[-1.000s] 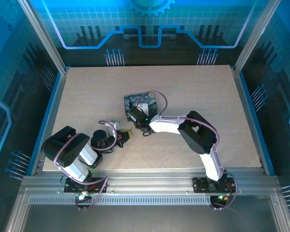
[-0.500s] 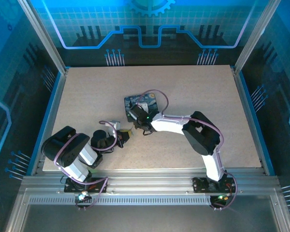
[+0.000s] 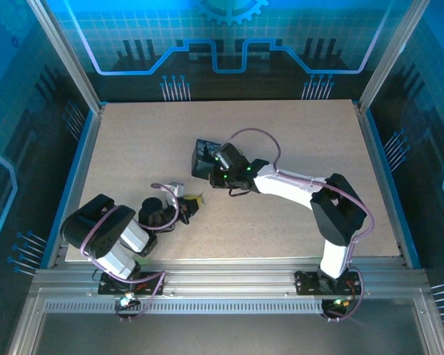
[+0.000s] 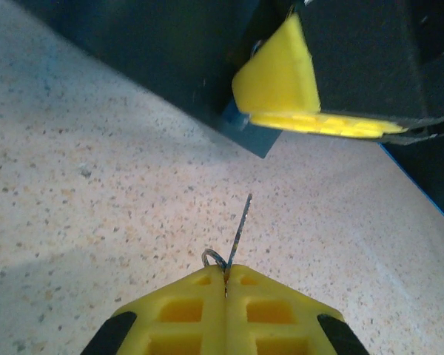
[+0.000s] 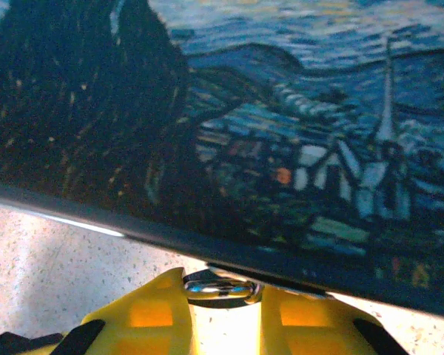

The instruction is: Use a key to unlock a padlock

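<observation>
The key [image 4: 239,229], a thin dark sliver with a small wire ring at its base, sticks out from the tips of my left gripper [image 4: 226,272], which is shut on it just above the tabletop. My left gripper [image 3: 194,203] points toward the tin. The padlock [image 5: 220,288], a small metal piece with teal glints, sits crosswise between the yellow fingers of my right gripper [image 5: 222,296], shut on it. It lies right against the lower edge of the night-sky tin [image 5: 281,148]. My right gripper [image 3: 206,161] sits over the tin [image 3: 198,151] and hides most of it.
In the left wrist view a yellow fingertip [image 4: 277,78] on a black body hangs ahead of the key, beside the dark tin [image 4: 170,52]. The speckled table [image 3: 296,133] has raised blue edges on the left and right. The right arm's elbow [image 3: 340,211] reaches out to the right.
The right arm has raised its gripper, still over the tin, which is now mostly covered. Its jaws have narrowed. The left arm and key have stayed put.
</observation>
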Action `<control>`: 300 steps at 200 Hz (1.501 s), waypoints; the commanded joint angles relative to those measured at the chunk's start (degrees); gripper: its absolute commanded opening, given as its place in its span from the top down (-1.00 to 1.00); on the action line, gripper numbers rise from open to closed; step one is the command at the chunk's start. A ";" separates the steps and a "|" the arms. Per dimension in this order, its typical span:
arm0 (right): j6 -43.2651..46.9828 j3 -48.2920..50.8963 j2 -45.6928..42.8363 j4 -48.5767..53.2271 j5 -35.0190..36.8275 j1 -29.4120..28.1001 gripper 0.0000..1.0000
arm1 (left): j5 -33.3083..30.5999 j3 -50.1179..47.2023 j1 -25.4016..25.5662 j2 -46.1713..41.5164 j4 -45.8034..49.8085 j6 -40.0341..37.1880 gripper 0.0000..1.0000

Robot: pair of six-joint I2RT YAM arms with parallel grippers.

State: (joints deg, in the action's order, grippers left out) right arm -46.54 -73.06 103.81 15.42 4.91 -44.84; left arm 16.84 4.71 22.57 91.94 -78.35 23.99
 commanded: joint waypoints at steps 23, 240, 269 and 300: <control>-4.16 2.22 -3.47 -4.18 -8.00 1.30 0.82 | 1.40 3.38 1.05 -0.12 -1.84 -1.57 1.00; -14.70 11.15 -8.27 -15.61 -21.64 6.79 0.82 | 9.69 8.38 0.22 5.98 -1.81 -3.42 1.00; -15.29 11.68 -8.79 -16.38 -22.43 7.22 0.82 | 10.33 8.39 -0.19 6.65 -1.81 -3.86 1.00; -15.68 11.96 -8.93 -16.71 -23.39 7.60 0.82 | 9.90 8.19 -0.46 6.49 -1.81 -4.39 1.00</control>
State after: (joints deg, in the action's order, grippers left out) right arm -61.54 -61.32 97.19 1.85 -15.97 -38.02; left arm 25.39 12.40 22.76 97.95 -78.39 21.87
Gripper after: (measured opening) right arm 0.168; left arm 0.045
